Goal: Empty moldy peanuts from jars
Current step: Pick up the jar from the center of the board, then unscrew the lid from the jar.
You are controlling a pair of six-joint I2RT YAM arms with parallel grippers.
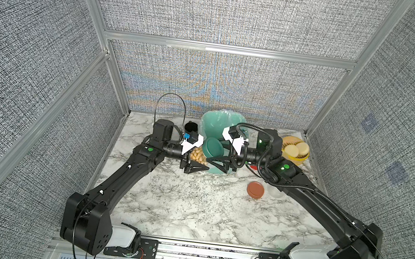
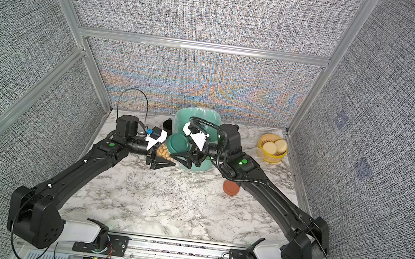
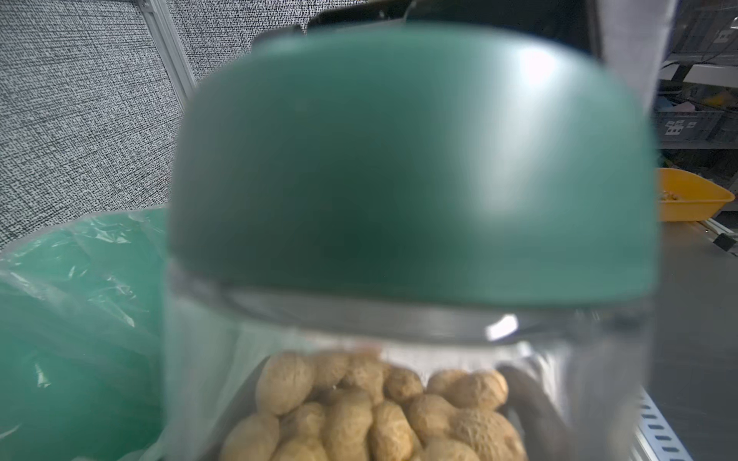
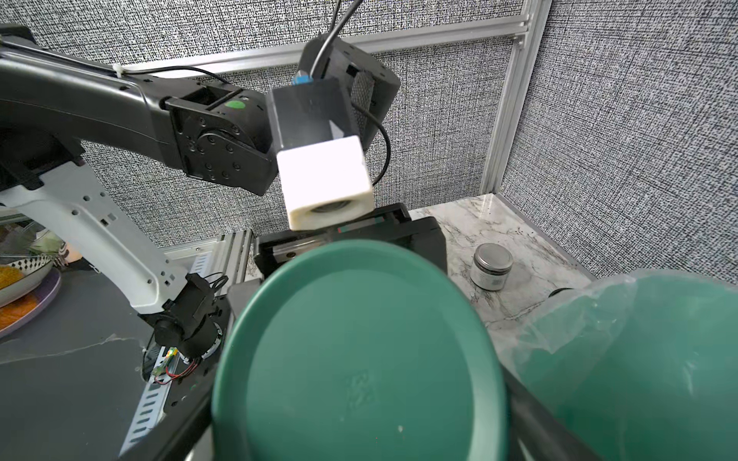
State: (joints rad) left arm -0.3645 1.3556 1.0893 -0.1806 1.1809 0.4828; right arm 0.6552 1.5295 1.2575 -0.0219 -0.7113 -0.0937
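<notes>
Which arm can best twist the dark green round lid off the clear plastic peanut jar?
Right, probably: the right gripper clasps the dark green round lid, while the left gripper brackets the clear plastic jar.

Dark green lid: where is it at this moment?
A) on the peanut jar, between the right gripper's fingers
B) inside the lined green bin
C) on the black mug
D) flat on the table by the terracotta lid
A: the dark green lid sits over the jar of peanuts, with the right gripper closed around it.
</notes>
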